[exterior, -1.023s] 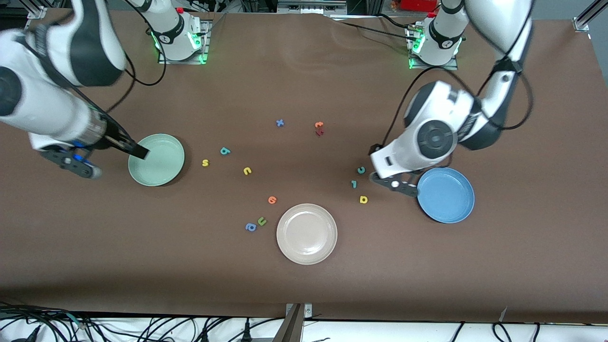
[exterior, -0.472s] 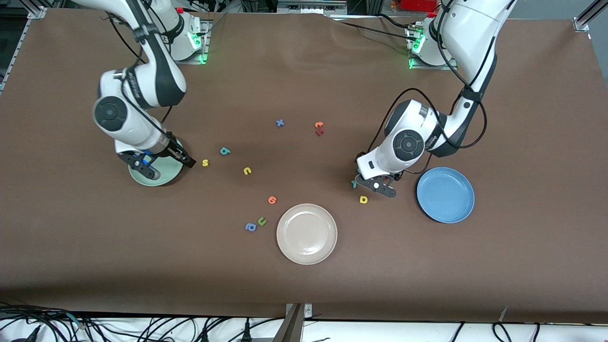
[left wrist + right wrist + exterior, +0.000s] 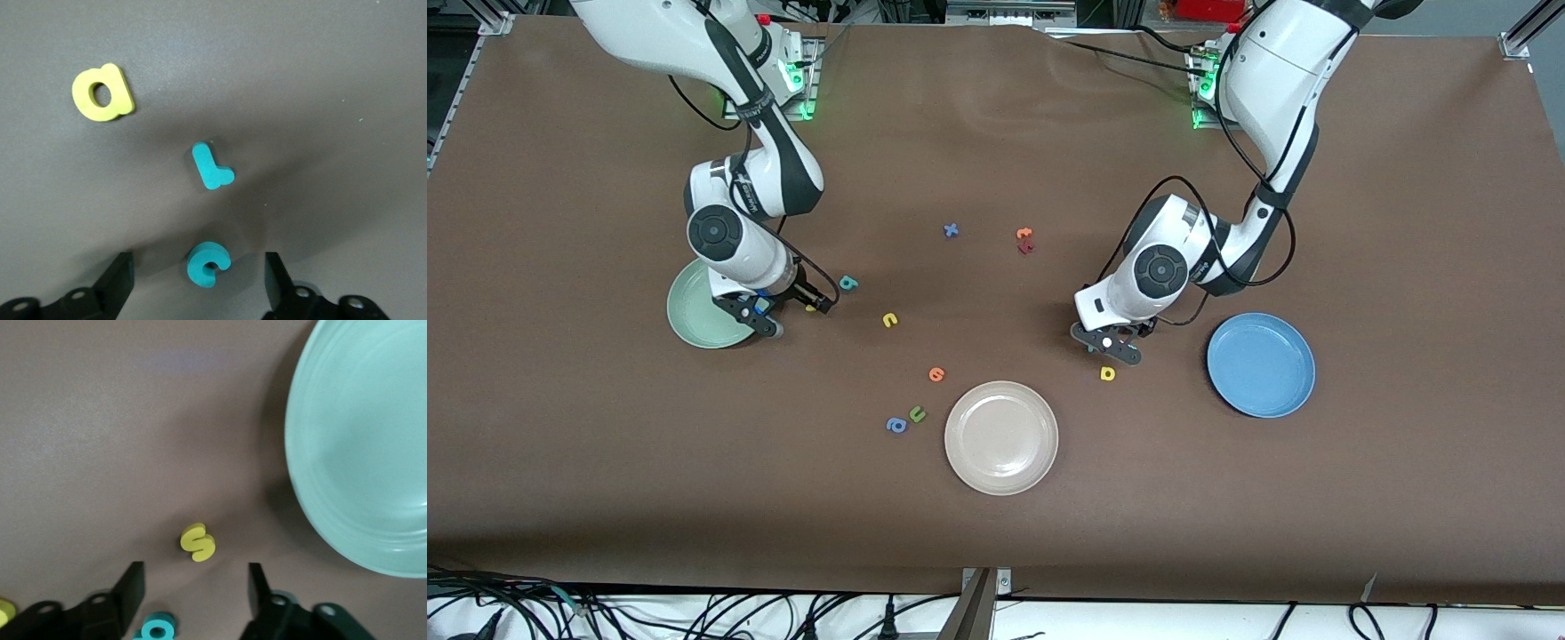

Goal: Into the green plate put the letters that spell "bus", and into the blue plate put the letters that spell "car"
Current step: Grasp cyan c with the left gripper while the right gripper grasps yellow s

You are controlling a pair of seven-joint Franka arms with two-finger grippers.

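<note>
The yellow "s" [image 3: 197, 542] lies flat on the brown table, between the spread fingers of the right gripper [image 3: 193, 590]. Teal "b" [image 3: 848, 284] rests just beside that gripper, yellow "u" [image 3: 889, 320] a little farther off. The green plate [image 3: 363, 447], empty and upright, sits right next to it. Over at the left gripper [image 3: 199, 283], teal "c" [image 3: 207, 263] sits between wide jaws, thin teal "r" [image 3: 211, 167] just ahead, yellow "a" [image 3: 101, 93] off to one side. The blue plate [image 3: 1261, 364], empty, lies near.
</note>
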